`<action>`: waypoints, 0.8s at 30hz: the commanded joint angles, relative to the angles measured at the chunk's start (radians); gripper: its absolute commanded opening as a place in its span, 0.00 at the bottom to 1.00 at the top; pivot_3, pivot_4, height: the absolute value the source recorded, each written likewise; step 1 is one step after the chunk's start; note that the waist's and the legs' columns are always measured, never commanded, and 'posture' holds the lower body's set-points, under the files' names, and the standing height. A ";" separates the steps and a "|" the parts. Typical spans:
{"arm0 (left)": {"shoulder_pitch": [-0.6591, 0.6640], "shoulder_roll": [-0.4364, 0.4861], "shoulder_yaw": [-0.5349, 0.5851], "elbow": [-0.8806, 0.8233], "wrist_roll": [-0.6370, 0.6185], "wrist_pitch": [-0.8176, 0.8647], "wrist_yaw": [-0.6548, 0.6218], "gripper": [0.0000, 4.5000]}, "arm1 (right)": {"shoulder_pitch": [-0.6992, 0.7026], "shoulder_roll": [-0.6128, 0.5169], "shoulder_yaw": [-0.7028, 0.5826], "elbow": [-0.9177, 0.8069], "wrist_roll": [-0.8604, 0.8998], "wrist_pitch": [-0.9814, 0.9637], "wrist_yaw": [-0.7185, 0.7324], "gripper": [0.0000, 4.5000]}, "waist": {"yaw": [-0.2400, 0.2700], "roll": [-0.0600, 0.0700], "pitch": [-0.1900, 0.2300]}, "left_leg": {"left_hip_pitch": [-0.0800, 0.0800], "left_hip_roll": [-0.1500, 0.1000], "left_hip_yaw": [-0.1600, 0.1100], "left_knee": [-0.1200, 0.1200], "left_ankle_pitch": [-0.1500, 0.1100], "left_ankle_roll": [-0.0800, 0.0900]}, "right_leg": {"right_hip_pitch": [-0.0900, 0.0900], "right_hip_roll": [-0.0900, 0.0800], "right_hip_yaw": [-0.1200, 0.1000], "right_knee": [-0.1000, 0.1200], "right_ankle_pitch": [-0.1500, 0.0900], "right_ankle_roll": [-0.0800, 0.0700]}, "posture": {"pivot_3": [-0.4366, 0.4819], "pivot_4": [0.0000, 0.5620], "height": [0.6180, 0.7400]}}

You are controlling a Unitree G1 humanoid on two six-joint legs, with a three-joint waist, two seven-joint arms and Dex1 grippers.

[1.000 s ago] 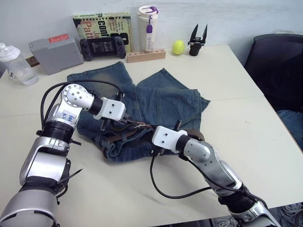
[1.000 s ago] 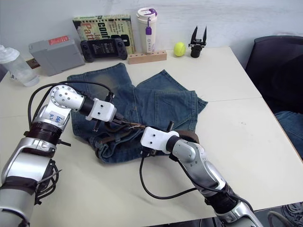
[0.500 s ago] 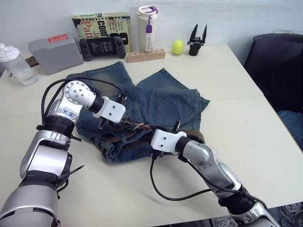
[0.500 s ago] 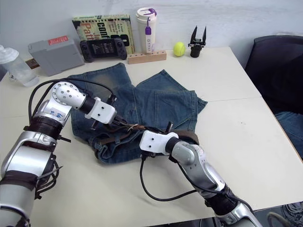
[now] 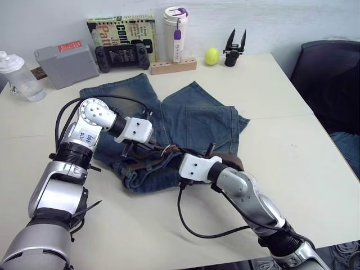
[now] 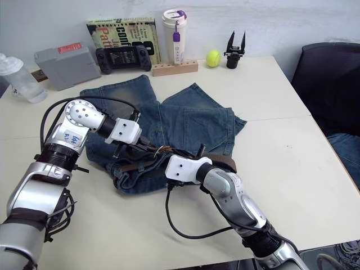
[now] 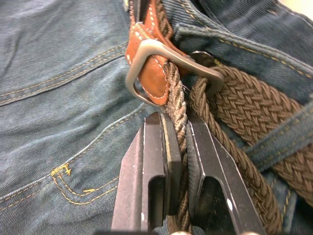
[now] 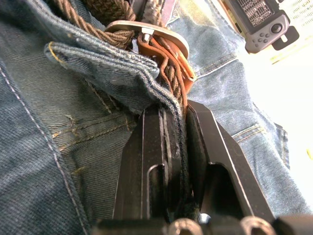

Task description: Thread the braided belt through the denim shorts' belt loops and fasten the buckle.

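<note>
The faded denim shorts (image 5: 191,118) lie flat on the table, waistband toward me. The braided belt (image 7: 244,107) runs along the waistband and passes under a belt loop (image 7: 288,142). Its silver buckle (image 7: 142,54), with a tan leather tab, stands raised between my two grippers (image 5: 166,150). My left gripper (image 7: 185,142) is shut on the braided strap just behind the buckle. My right gripper (image 8: 178,115) is shut on a folded edge of the denim waistband (image 8: 98,61), right beside the buckle (image 8: 156,30).
Along the table's far edge stand a plastic bottle (image 5: 19,76), a grey box (image 5: 64,63), a game controller (image 5: 122,55), a book (image 5: 121,31), a white tumbler (image 5: 175,32), a wooden block (image 5: 173,66), a tennis ball (image 5: 211,55) and a black gripper tool (image 5: 234,46). A dark chair (image 5: 332,79) is at the right.
My left gripper has shifted a little to the right with the belt, and the buckle now shows raised between the grippers. The right gripper has barely moved.
</note>
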 commanded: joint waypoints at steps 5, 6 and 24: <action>0.014 -0.061 -0.013 -0.079 -0.011 0.034 0.034 0.00 | -0.028 0.020 0.008 -0.019 0.027 -0.059 0.032 0.00 | 0.000 0.000 0.000 | 0.000 0.000 0.000 0.001 0.000 0.000 | 0.000 0.000 0.000 0.001 0.000 0.000 | 0.48 0.27 0.61; 0.019 -0.073 -0.013 -0.094 -0.019 0.053 0.034 0.00 | -0.030 0.020 0.008 -0.016 0.032 -0.062 0.038 0.00 | -0.003 0.000 0.000 | 0.000 0.000 0.000 0.001 0.000 0.000 | 0.000 0.000 0.000 0.001 0.000 0.000 | 0.48 0.27 0.61; 0.030 -0.101 -0.028 -0.146 0.007 0.085 0.029 0.00 | 0.019 0.037 -0.261 -0.199 0.407 0.328 0.246 0.72 | 0.002 0.000 0.000 | -0.001 0.000 0.000 0.007 0.000 0.001 | 0.000 0.000 0.001 0.005 0.000 0.000 | 0.48 0.27 0.61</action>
